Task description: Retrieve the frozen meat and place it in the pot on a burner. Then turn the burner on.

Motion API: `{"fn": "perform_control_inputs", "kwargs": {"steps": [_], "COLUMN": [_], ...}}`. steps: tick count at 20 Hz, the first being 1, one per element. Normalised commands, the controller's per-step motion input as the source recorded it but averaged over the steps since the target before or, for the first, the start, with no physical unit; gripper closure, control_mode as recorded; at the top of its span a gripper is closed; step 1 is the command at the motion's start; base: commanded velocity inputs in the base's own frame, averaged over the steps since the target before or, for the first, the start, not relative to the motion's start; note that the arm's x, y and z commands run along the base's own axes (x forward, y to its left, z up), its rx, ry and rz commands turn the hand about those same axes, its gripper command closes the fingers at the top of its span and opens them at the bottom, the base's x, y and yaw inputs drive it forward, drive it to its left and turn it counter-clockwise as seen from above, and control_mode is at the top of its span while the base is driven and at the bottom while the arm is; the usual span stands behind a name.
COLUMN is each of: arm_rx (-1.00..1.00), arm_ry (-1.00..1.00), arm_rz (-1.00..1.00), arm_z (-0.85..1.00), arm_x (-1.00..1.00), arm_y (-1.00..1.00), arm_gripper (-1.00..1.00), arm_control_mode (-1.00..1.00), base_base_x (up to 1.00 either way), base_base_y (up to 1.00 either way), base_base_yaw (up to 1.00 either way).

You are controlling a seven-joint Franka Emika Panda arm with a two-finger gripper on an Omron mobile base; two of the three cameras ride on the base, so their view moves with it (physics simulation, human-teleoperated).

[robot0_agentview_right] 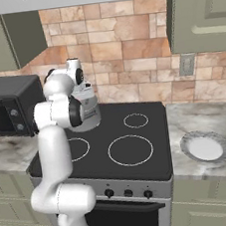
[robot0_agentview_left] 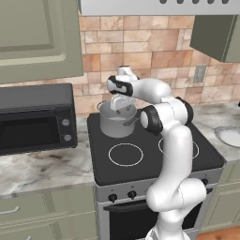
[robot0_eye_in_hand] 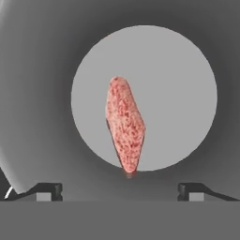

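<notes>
The pot (robot0_agentview_left: 116, 125), a grey brushed-metal saucepan, stands on the back left burner of the black stove (robot0_agentview_left: 150, 161); in the right base view the pot (robot0_agentview_right: 90, 118) is partly hidden behind my arm. My gripper (robot0_agentview_left: 123, 106) hangs just above the pot's mouth, pointing down into it. In the hand view the frozen meat (robot0_eye_in_hand: 124, 124), a pink-red speckled oblong piece, rests inside on the pot's round floor (robot0_eye_in_hand: 183, 93). My gripper (robot0_eye_in_hand: 119, 190) is open, its fingertips (robot0_eye_in_hand: 47, 190) spread wide and well apart from the meat, with nothing between them.
A black microwave (robot0_agentview_left: 35, 117) sits on the counter left of the stove. A white plate (robot0_agentview_right: 205, 147) lies on the counter to the right. Stove knobs (robot0_agentview_right: 108, 192) line the front panel below the cooktop. A range hood and wall cabinets hang above.
</notes>
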Motion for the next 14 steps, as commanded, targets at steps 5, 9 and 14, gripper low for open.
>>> {"fn": "perform_control_inputs", "kwargs": {"steps": [5,9,14], "arm_rx": [0.00,0.00,0.00], "arm_ry": [0.00,0.00,0.00], "arm_rz": [-0.01,-0.06,-0.09], "arm_z": [0.35,0.19,0.00], "arm_x": [-0.46,-0.78,-0.87], "arm_y": [0.00,0.00,0.00], "arm_gripper": [-1.00,-1.00,-1.00], "arm_control_mode": [-1.00,-1.00,-1.00], "base_base_x": [0.00,0.00,0.00], "base_base_y": [0.00,0.00,0.00], "base_base_yaw": [0.00,0.00,0.00]}}
